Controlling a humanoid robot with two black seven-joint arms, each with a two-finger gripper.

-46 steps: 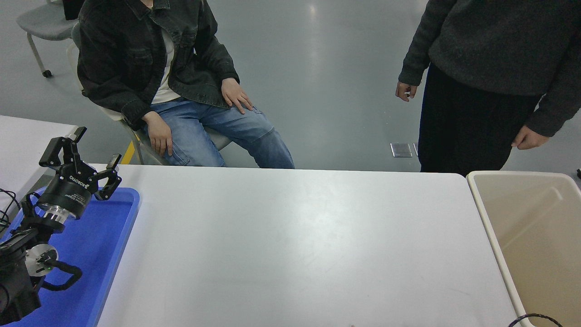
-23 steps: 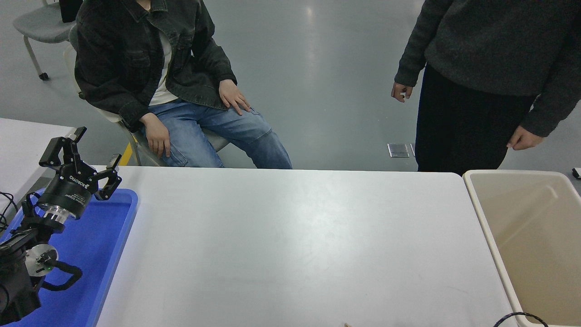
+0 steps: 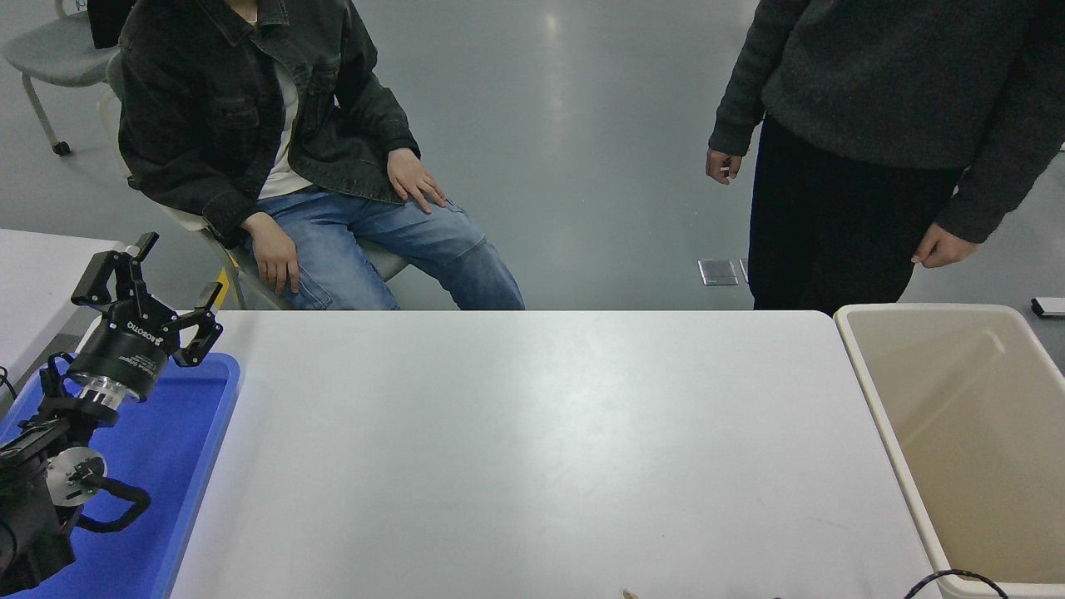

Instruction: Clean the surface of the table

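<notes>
table (image 3: 532, 449) fills the middle of view, mostly bare. left gripper (image 3: 150, 287) parked at 9 o'clock over blue tray (image 3: 187, 433), fingers spread, holding nothing. right gripper out of frame. beige bin (image 3: 957, 433) at 3 o'clock. small speck (image 3: 628, 594) at 6 o'clock edge, maybe debris. two people at 12 o'clock side

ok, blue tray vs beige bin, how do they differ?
The tray is blue and shallow, at the table's left edge under the parked left gripper. The bin is beige and deep-walled, at the table's right end, with no gripper over it. Both are rectangular and look empty where visible.
</notes>
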